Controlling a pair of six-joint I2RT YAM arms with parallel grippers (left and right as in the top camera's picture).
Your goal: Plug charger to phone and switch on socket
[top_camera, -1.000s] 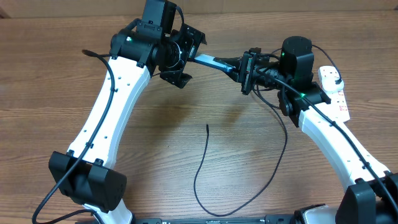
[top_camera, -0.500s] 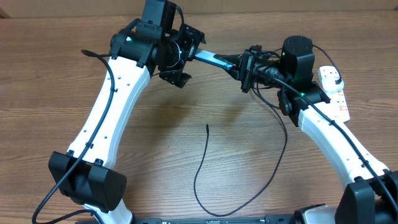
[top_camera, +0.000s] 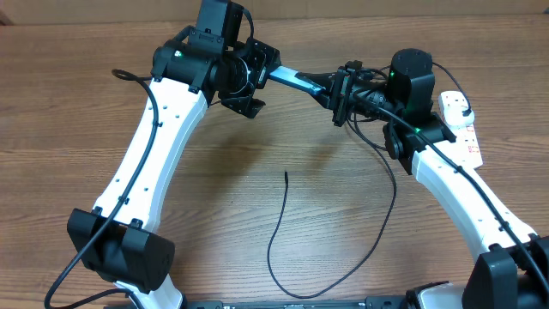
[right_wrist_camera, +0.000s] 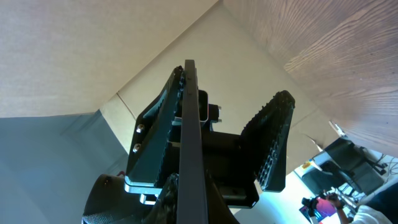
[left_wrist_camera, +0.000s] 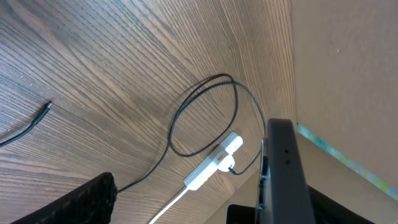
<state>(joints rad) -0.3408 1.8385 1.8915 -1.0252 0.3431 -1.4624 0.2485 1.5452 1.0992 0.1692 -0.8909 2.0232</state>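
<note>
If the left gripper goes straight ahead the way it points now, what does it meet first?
Probably the phone, held out by the right gripper: its end lies between the open fingers of the left gripper.

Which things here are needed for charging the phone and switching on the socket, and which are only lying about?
For the job:
- phone, held in the air
- charger, its tip lying free
- socket

Lying about:
- nothing loose that I can see, only the table and the wall
</note>
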